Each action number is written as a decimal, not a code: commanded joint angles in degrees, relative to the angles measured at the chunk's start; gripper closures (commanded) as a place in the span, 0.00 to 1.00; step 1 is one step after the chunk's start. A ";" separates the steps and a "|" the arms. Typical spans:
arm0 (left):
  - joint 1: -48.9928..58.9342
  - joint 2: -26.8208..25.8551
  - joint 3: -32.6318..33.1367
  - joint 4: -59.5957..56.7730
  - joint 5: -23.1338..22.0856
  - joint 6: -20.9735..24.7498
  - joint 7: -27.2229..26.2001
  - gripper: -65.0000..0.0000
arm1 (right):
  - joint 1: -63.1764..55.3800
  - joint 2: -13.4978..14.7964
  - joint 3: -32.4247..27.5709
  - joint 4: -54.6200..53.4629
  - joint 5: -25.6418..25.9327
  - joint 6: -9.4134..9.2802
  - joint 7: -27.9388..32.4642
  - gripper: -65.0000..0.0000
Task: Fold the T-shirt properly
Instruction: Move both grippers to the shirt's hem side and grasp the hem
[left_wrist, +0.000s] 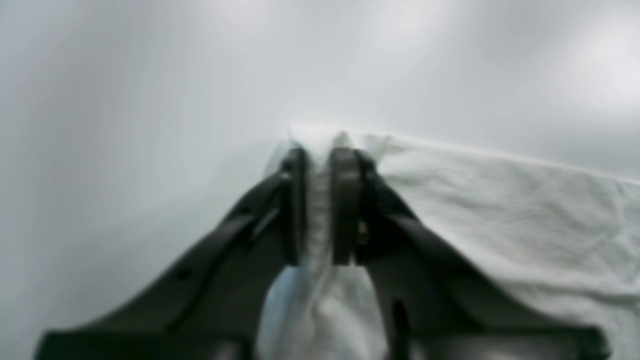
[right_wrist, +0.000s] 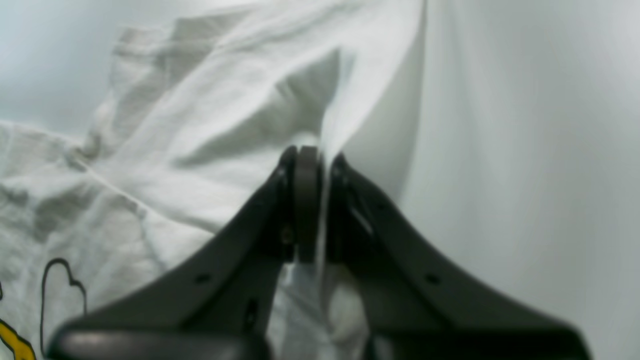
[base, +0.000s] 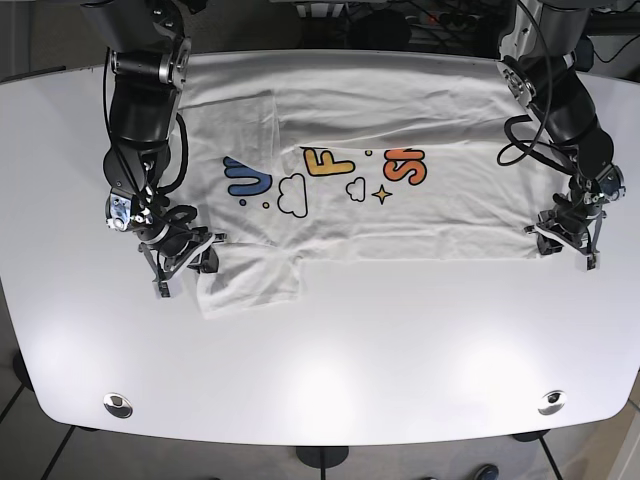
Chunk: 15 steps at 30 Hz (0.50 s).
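Grippers both pinched shut on T-shirt (base: 380, 200) cloth spread across the table (base: 330, 380): right gripper (base: 190, 255) holds the sleeve at left, left gripper (base: 560, 232) the hem corner at right, probably to fold the near edge over.

Big colourful print runs across the chest of the white T-shirt (base: 400, 215) spread on the table (base: 330, 370), and only a blue U, an orange-yellow F and an orange S read clearly, the rest lost in folds.
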 joint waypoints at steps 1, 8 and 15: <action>-0.59 -0.44 0.15 0.27 0.72 -0.42 2.00 0.94 | 0.93 0.41 -0.06 0.37 -1.36 -0.37 -1.07 0.97; -0.85 0.00 -0.38 9.50 0.63 -2.18 2.97 0.99 | -0.82 0.14 -0.06 8.11 -1.01 -0.46 -1.33 0.97; -0.41 4.39 -5.74 25.94 0.63 -5.21 14.48 0.99 | -7.33 0.23 0.20 28.33 -1.01 -1.60 -9.95 0.97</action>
